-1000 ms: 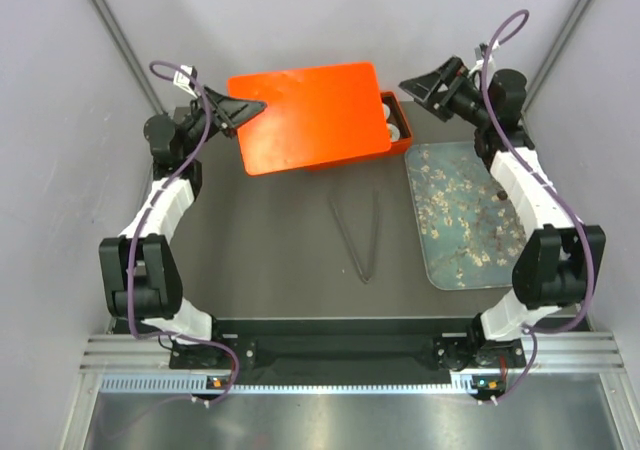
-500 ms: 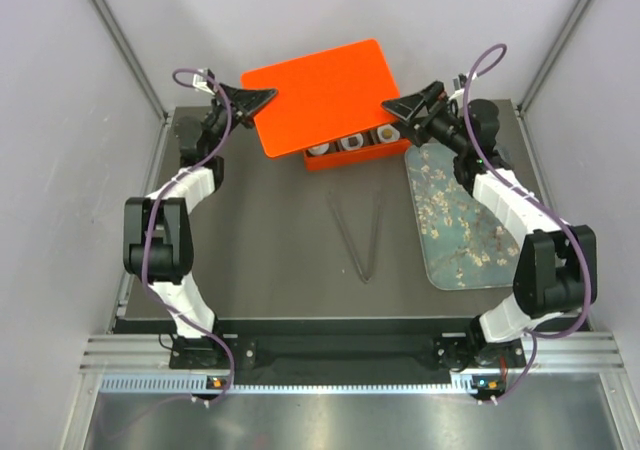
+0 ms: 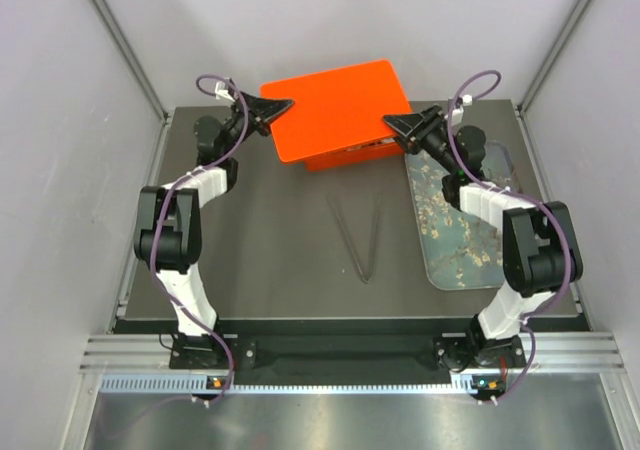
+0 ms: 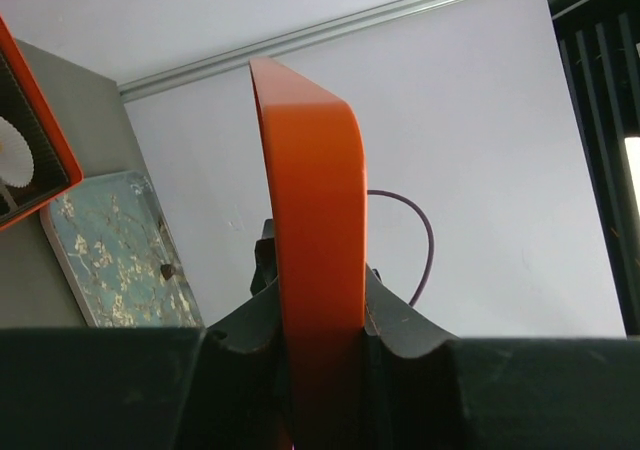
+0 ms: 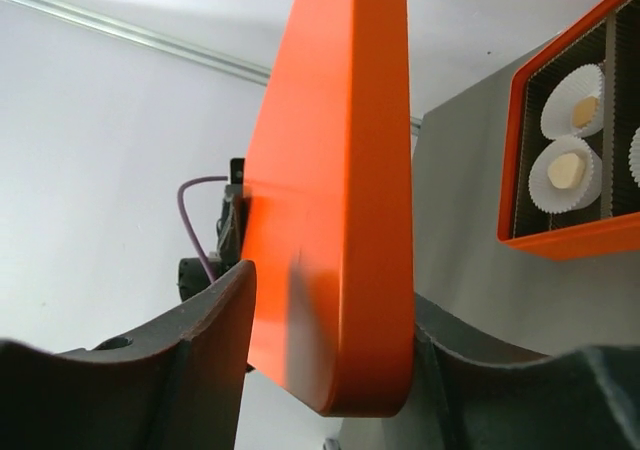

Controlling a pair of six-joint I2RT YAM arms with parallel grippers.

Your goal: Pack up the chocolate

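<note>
Left hand [image 3: 288,104] pinches the orange lid [image 3: 340,105] at its left edge. Right hand [image 3: 390,122] is closing on the right edge, its fingers [image 5: 205,335] not yet tight on both faces. The lid hangs over the orange box [image 3: 345,157] at upper centre, apart from its rim. Chocolate [image 5: 566,170]: tan lumps in white cups [image 5: 560,195] inside the box, and one dark lump on the tray [image 4: 120,260]. I see bare counter [image 3: 270,240] around the tongs [image 3: 360,235].
</note>
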